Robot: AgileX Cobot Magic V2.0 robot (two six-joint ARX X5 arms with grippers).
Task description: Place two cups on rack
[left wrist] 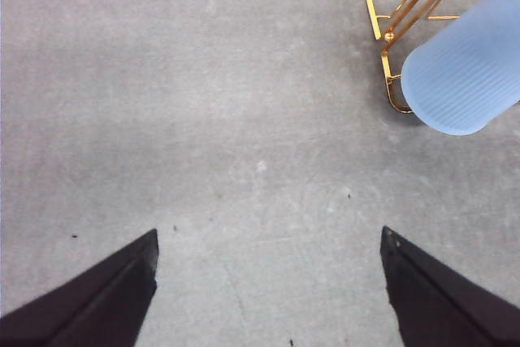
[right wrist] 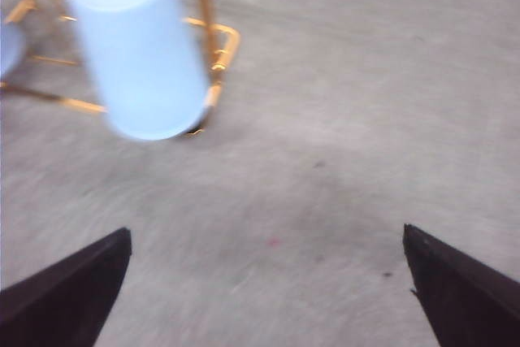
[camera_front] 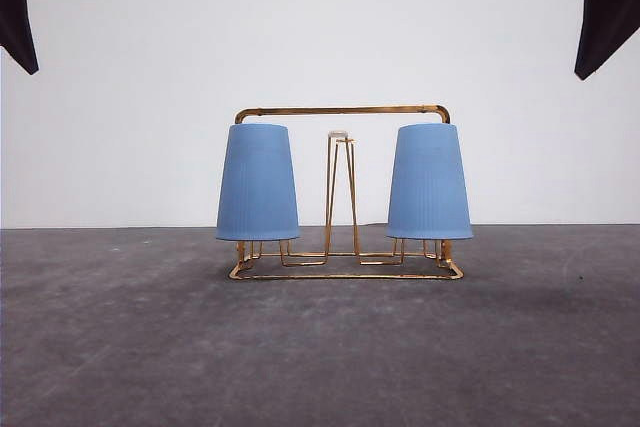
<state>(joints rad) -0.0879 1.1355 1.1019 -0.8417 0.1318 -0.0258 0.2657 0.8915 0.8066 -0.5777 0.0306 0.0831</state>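
Cups sit upside down on the rack [camera_front: 343,110], left cup [camera_front: 258,183] and right cup [camera_front: 429,182] flanking a bare middle prong pair, on the grey counter [camera_front: 120,347]. Left gripper [left wrist: 268,278] and right gripper [right wrist: 268,282] hover nearby, jaws apart, holding nothing.

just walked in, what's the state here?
Both cups, left cup and right cup, sit upside down on the outer prongs of the rack; the middle prongs are bare. The left pincer and right pincer are open over the table, holding nothing. The placing looks done.
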